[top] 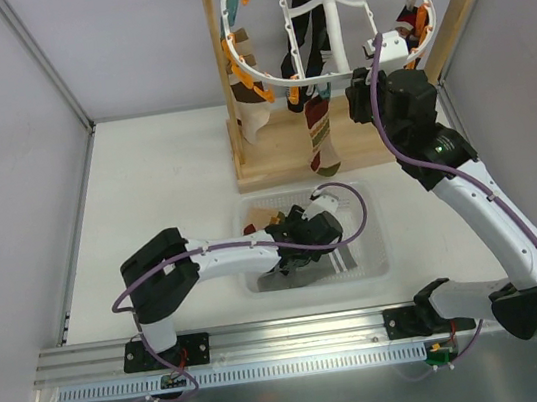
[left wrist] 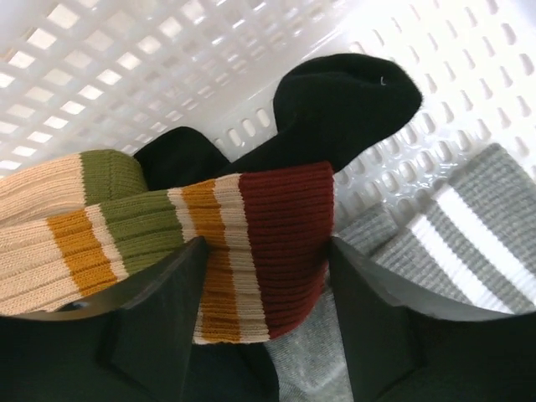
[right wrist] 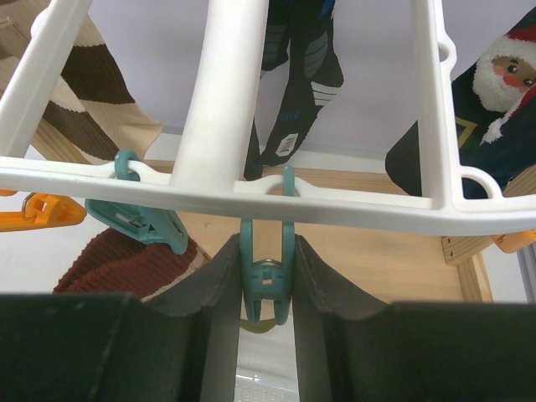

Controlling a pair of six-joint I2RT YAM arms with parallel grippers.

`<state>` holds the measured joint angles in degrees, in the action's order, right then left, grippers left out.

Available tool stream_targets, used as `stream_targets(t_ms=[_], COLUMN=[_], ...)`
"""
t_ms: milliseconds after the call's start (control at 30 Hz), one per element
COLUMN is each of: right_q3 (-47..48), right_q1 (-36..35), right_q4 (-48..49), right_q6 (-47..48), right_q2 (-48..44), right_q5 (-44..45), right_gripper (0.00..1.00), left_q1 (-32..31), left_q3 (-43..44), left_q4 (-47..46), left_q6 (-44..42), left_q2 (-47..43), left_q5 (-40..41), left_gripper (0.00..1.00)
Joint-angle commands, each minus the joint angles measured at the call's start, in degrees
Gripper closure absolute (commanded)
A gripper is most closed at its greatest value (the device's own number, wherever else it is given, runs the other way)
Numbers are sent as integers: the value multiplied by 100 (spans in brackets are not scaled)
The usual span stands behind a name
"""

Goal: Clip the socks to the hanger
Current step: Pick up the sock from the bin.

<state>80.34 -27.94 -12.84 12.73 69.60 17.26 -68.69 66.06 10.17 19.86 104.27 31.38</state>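
Note:
My left gripper [top: 294,250] is down in the white mesh basket [top: 376,245]. In the left wrist view it [left wrist: 264,255] is open, with its fingers on either side of the dark red cuff of a cream, orange and green striped sock [left wrist: 251,209]. A black sock [left wrist: 343,109] and a grey white-striped sock [left wrist: 469,234] lie beside it. My right gripper [top: 383,50] is raised at the white ring hanger [top: 331,80]. In the right wrist view it [right wrist: 266,251] is shut on a hanging teal clothespin [right wrist: 266,289] under the hanger's rim [right wrist: 360,201].
The hanger hangs from a wooden stand [top: 284,168] behind the basket. Clipped to it are a brown-and-cream sock [top: 253,112], a dark red patterned sock [top: 320,138], a black sock with blue marks [right wrist: 297,92] and a Santa sock [right wrist: 494,92]. Another teal pin [right wrist: 138,219] hangs to the left.

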Motion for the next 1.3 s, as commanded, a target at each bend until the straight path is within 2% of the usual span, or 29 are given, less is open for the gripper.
stream_targets(t_ms=[0, 33, 67, 167, 200, 333, 467, 600, 700, 733, 767, 800, 867, 967, 1033, 1167, 1267], right_q3=[-53, -53, -53, -53, -53, -53, -44, -62, -106, -114, -123, -149, -167, -185, -202, -246, -290], right_q1=[35, 35, 43, 43, 35, 35, 43, 35, 35, 35, 43, 43, 43, 43, 43, 43, 35], right_q4=[-359, -359, -359, -359, -359, -359, -359, -359, -351, -351, -351, -342, -333, -368, -377, -395, -403], right_q6=[-7, -8, -16, -16, -25, -60, -95, -113, -131, -148, -174, -183, -210, -201, -183, -166, -148], right_q2=[-43, -43, -43, -17, -26, -8, 1, -26, -61, -70, -70, -87, -96, -131, -175, -237, -245], right_q5=[-29, -21, -29, -29, -38, -91, -143, -161, -179, -179, -205, -222, -258, -232, -223, -188, -179], right_gripper=[99, 99, 99, 99, 99, 99, 99, 99, 99, 99, 99, 99, 99, 99, 99, 99, 99], left_q1=[-40, -40, -31, -31, -22, -13, 66, 363, 557, 706, 768, 839, 1084, 1322, 1401, 1551, 1604], left_q3=[197, 188, 188, 109, 82, 38, 3, -268, -585, -690, -804, -1049, -1261, -1306, -1289, -1420, -1561], left_q4=[116, 116, 116, 99, 107, 90, 73, -121, -603, -978, -1252, -1472, -1922, -2054, -2072, -2379, -2670], left_q6=[-8, 1, 9, 115, 184, 229, 238, 387, 510, 554, 615, 772, 966, 1239, 1336, 1538, 1592], left_q2=[14, -3, -12, -196, -249, -617, -1013, -1505, -1901, -2067, -2129, -2173, -2183, -1937, -1709, -1480, -1471], left_q5=[413, 439, 474, 492, 518, 405, -139, -1044, -2054, -2361, -2730, -2899, -3267, -3445, -3541, -3937, -3885], left_gripper=[45, 49, 62, 88, 100, 100, 100, 99, 96, 92, 80, 75, 68, 68, 74, 75, 77])
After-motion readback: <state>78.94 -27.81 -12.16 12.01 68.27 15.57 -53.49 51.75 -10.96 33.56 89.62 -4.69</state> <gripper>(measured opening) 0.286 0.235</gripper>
